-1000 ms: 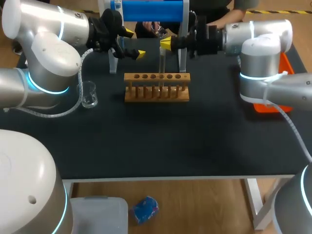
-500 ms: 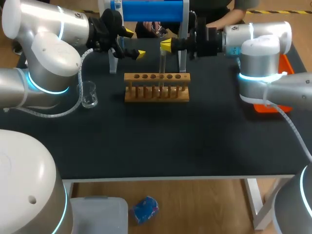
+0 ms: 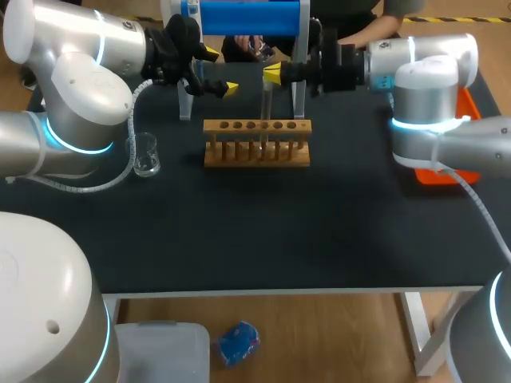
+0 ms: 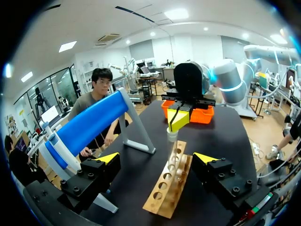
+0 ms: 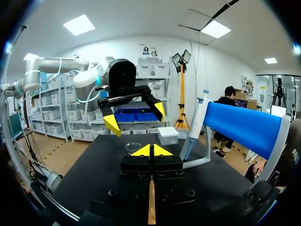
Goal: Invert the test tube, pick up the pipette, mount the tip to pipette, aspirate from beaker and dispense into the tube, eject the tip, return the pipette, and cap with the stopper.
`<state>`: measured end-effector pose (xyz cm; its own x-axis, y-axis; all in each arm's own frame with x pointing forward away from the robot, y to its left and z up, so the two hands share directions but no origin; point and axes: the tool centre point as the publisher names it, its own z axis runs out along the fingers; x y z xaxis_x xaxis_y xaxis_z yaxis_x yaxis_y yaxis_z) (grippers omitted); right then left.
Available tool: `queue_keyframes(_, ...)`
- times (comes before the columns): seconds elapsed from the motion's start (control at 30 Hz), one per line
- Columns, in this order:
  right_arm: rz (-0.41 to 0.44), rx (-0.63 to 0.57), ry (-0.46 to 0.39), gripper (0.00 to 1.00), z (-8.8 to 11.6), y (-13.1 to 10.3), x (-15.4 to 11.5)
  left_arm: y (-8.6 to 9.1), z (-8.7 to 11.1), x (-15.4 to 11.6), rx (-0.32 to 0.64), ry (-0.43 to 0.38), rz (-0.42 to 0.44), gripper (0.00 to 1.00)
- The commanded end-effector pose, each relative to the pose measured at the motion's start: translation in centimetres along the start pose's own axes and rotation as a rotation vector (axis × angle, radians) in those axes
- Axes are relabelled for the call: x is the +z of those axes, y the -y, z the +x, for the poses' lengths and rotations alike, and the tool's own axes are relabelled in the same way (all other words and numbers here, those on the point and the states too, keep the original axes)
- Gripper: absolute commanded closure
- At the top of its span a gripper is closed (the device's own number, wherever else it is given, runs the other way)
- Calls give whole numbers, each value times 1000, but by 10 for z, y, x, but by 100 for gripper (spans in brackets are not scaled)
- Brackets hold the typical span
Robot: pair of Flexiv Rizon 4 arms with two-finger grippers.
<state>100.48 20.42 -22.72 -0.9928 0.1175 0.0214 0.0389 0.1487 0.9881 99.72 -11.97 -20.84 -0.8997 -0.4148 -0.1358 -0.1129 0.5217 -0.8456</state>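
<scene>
You are working at a laboratory bench fitted out for robots. On the black table (image 3: 319, 231) a wooden rack (image 3: 256, 152) with a row of holes stands toward the far edge, with a clear test tube (image 3: 265, 102) upright at it. A small glass beaker (image 3: 145, 154) sits near the left edge. A pipette (image 5: 196, 120) hangs on a stand (image 3: 251, 16) with a blue bar at the far edge. Your white left arm (image 3: 72, 88) and right arm (image 3: 431, 80) come in over the table's two sides.
</scene>
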Motion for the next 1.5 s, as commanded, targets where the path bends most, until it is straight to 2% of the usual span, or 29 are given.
queue_keyframes(0.03,-9,-7,4,100,2,5,-2,1,0,0,-1,-3,-4,0)
queue_keyframes(0.43,-22,-34,17,100,1,-22,-12,1,0,0,-1,-3,-4,0)
queue_keyframes(0.77,46,-93,80,99,-10,-38,-38,1,0,0,-1,-3,-4,0)
queue_keyframes(0.8,50,-94,91,69,-11,-40,-41,1,0,0,-1,-3,-4,0)
queue_keyframes(0.83,58,-98,100,51,-12,-41,-44,1,0,0,-1,-3,-4,0)
queue_keyframes(0.87,66,-101,104,22,-12,-42,-47,1,0,0,-1,-3,-4,0)
queue_keyframes(0.9,71,-104,108,0,-13,-43,-50,1,0,0,-1,-3,-4,0)
queue_keyframes(1.1,128,-121,151,0,-13,-43,-67,1,0,0,-1,-3,-4,0)
queue_keyframes(1.5,128,-121,151,0,-13,-43,-67,1,0,0,-1,-3,-4,0)
